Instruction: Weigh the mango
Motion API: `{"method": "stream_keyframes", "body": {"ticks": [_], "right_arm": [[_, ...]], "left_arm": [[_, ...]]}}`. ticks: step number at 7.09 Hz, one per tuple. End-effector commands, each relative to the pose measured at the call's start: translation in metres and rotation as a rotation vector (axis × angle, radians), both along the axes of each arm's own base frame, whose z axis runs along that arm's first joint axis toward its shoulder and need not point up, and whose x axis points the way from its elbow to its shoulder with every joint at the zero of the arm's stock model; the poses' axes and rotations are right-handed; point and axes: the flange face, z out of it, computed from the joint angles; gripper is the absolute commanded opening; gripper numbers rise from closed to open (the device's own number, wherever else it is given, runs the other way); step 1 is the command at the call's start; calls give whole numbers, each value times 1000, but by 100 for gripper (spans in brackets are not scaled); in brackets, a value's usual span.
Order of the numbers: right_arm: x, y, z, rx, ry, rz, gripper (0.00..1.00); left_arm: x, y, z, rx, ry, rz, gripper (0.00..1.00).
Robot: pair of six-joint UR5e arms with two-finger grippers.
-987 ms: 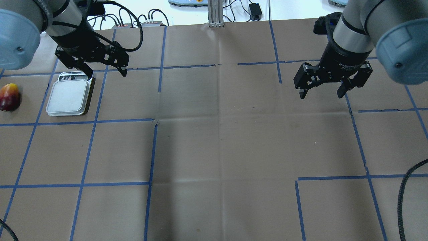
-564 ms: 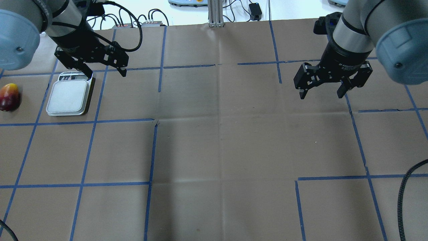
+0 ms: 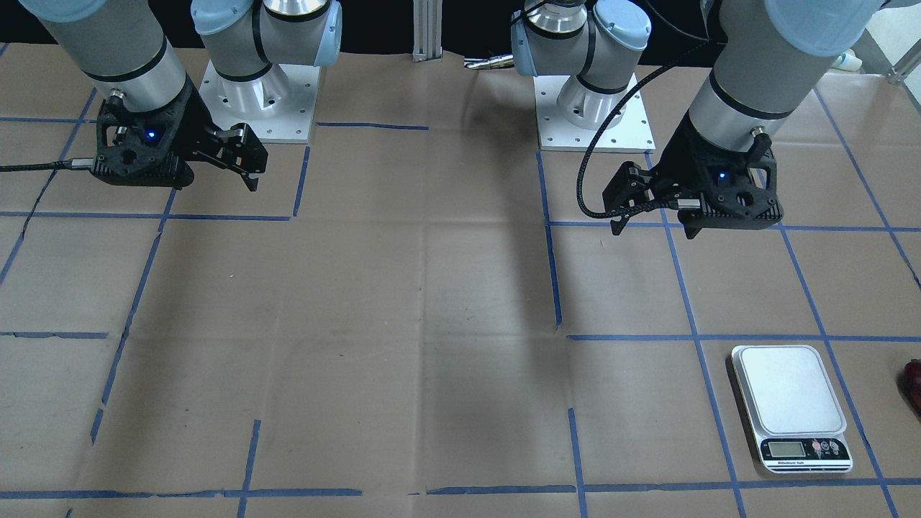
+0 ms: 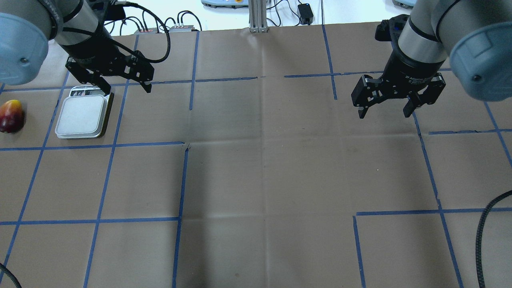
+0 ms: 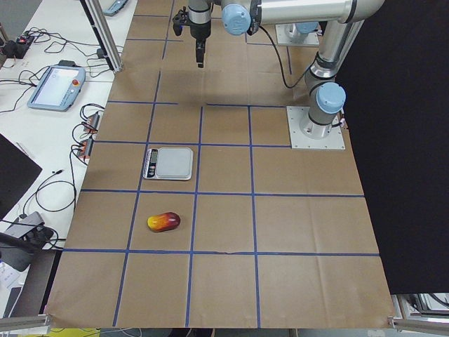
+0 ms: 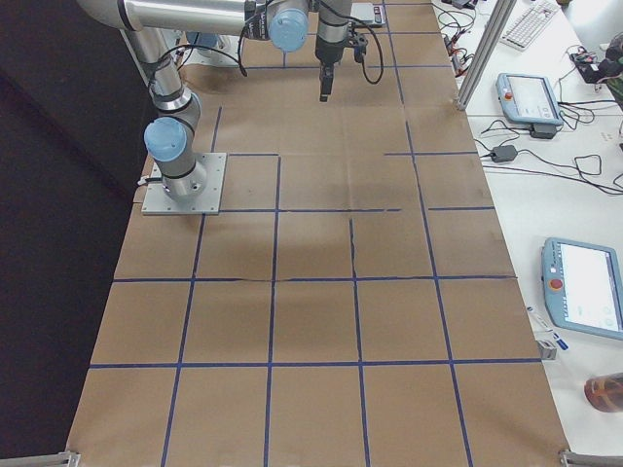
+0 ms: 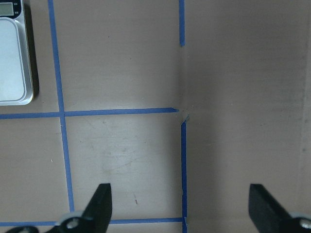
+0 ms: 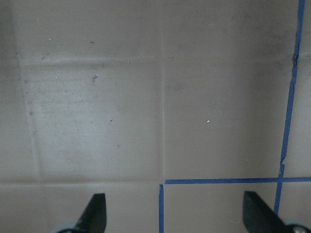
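Almost nothing has moved: left gripper (image 4: 127, 89) has stayed where it was, jaws wide and empty, hovering at 1 o'clock from the scale (image 4: 82, 116). Right gripper (image 4: 384, 115) hangs unchanged, also wide and empty (well away at 3 o'clock). Mango (image 4: 11, 116) lies on the table at 9 o'clock of the scale, near but apart. Weighing has probably not begun; the pick-up comes first.
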Motion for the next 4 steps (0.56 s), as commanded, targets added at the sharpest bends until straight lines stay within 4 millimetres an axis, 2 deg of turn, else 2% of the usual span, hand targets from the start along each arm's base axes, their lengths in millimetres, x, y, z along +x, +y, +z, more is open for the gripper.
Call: {"method": "stream_keyframes", "body": {"ticks": [1,3,4], "right_arm": [[0,0,0,0,0,0,100],[0,0,0,0,0,0,100],[0,0,0,0,0,0,100]], "left_arm": [[2,0,0,2,-1,3,100],[9,1,-8,8,2,3,100],[24,1,-15,23,1,25,100]]}}
